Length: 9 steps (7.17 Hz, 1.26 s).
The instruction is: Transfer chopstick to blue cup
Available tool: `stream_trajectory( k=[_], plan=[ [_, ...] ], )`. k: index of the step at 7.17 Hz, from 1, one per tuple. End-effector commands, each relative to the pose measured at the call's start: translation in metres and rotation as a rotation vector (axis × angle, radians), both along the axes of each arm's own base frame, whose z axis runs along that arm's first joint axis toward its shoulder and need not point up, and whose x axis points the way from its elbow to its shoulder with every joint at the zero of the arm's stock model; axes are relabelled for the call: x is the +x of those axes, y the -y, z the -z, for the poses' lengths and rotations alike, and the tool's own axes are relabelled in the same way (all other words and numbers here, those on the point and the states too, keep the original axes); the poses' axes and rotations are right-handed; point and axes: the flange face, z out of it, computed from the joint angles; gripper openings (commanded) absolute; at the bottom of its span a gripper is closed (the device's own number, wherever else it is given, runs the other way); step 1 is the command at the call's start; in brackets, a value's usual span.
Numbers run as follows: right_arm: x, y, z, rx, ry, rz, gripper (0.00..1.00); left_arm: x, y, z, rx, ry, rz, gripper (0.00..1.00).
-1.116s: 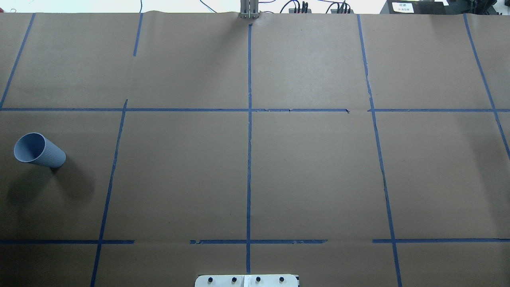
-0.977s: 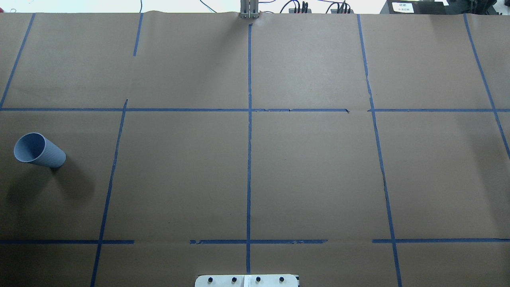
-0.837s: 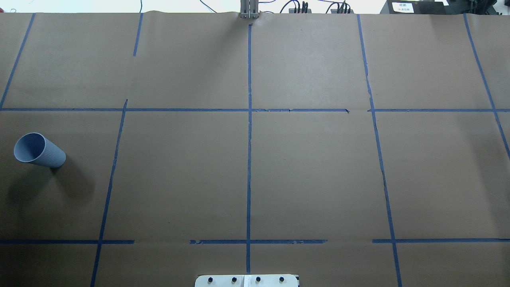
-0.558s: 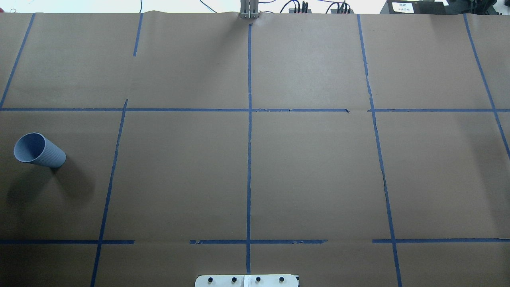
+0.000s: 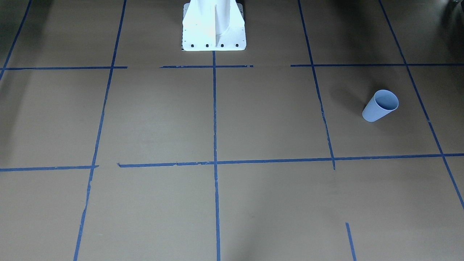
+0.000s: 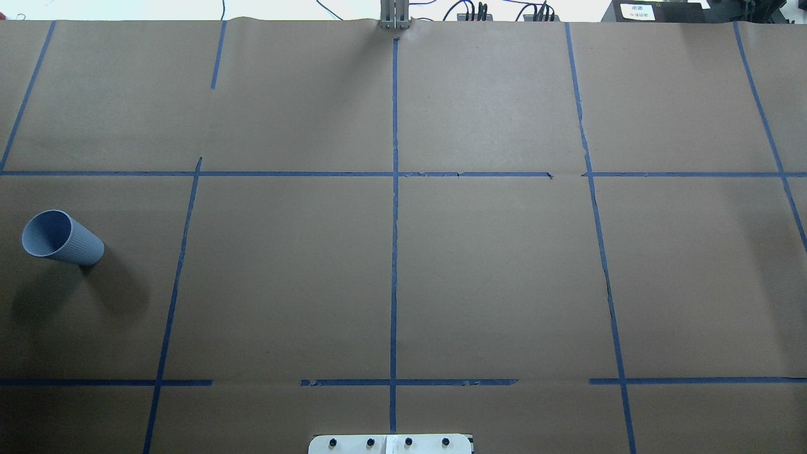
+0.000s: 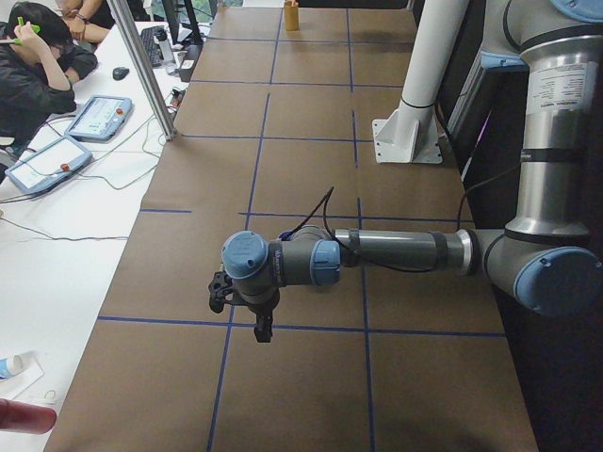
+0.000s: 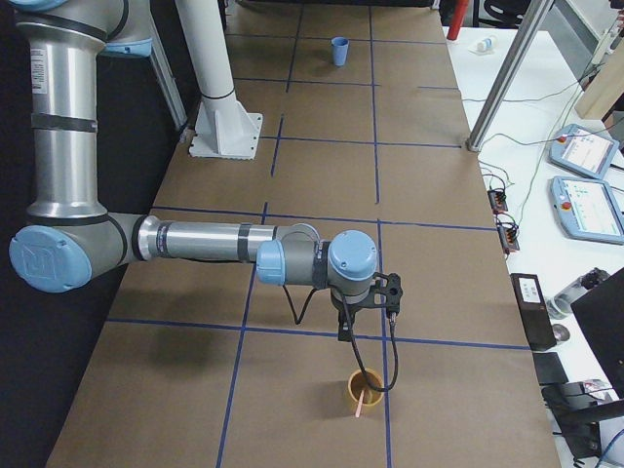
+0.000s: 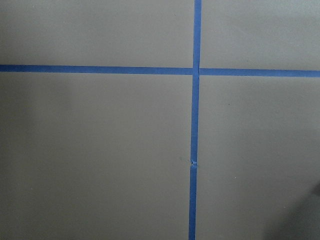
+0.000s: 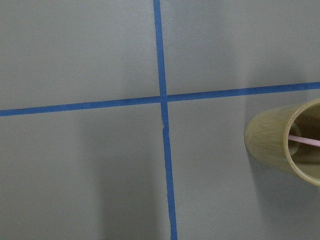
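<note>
The blue cup (image 6: 62, 238) stands upright at the table's left end, also in the front-facing view (image 5: 380, 106) and far off in the exterior right view (image 8: 338, 51). The pale pink chopstick (image 8: 361, 404) leans in a tan cup (image 8: 365, 388) at the table's right end; the right wrist view shows it (image 10: 305, 141) inside that cup (image 10: 277, 145). My right gripper (image 8: 346, 330) hangs just short of the tan cup. My left gripper (image 7: 262, 330) hangs over bare paper. Neither shows fingers in its wrist view, but both are open.
Brown paper with a blue tape grid covers the table. The white robot base (image 5: 214, 32) stands at mid table edge. A metal post (image 8: 507, 68) and a side table with tablets (image 8: 585, 195) lie beyond the far edge. A seated person (image 7: 38, 66) is there too.
</note>
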Motion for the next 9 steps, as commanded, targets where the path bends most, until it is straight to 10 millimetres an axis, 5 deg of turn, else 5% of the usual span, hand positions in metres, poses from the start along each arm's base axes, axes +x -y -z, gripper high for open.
stream_trajectory(
  k=[1,2,5,9],
  plan=[
    [0.000,0.000,0.001,0.003,0.000,0.000,1.00,0.000,0.005,0.024,0.076,-0.003,0.006,1.00],
    [0.000,0.000,0.002,0.005,0.002,0.000,1.00,0.014,0.009,0.044,0.099,-0.013,0.003,1.00],
    [0.000,0.001,0.004,0.008,0.000,0.000,1.00,0.097,0.017,0.087,0.079,-0.107,0.053,1.00],
    [0.000,0.001,0.003,0.008,0.000,0.000,1.00,0.181,-0.020,0.085,0.011,-0.176,0.081,1.00]
  ],
)
